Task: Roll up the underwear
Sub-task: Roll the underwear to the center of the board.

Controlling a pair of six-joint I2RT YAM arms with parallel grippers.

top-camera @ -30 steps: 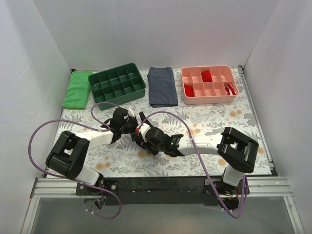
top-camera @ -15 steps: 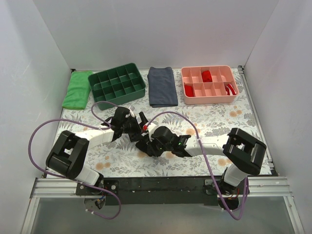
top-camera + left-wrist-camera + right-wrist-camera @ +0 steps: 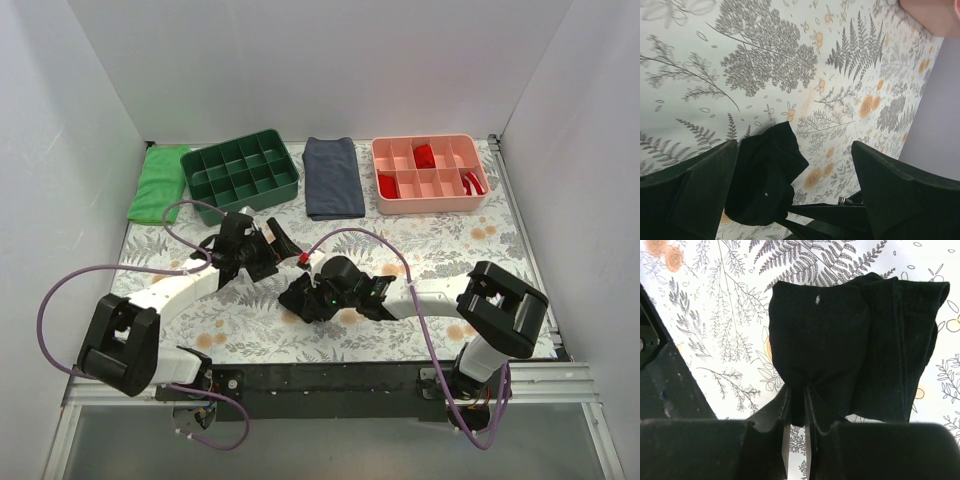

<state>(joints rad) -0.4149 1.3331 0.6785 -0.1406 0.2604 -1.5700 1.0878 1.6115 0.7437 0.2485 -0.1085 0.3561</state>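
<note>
The black underwear (image 3: 298, 298) lies as a bunched, partly rolled bundle on the floral table, in front of the middle. In the right wrist view the underwear (image 3: 850, 340) fills the centre, with folded layers on its right side. My right gripper (image 3: 308, 296) is shut on the bundle's near edge, and its jaws (image 3: 797, 402) pinch a tuck of the fabric. My left gripper (image 3: 268, 246) is open and empty, just behind and to the left of the bundle. In the left wrist view the underwear (image 3: 765, 180) sits low between the wide-spread fingers (image 3: 705, 175), not touched by them.
A green compartment tray (image 3: 241, 176) stands at the back left, with a green cloth (image 3: 160, 185) beside it. A folded navy-grey cloth (image 3: 333, 178) lies at the back centre. A pink tray (image 3: 430, 175) at the back right holds small red rolled garments (image 3: 424, 155). Purple cables loop over the table.
My left arm has drawn back toward the far left, away from the bundle. My right gripper keeps its hold and has stayed almost in place.
</note>
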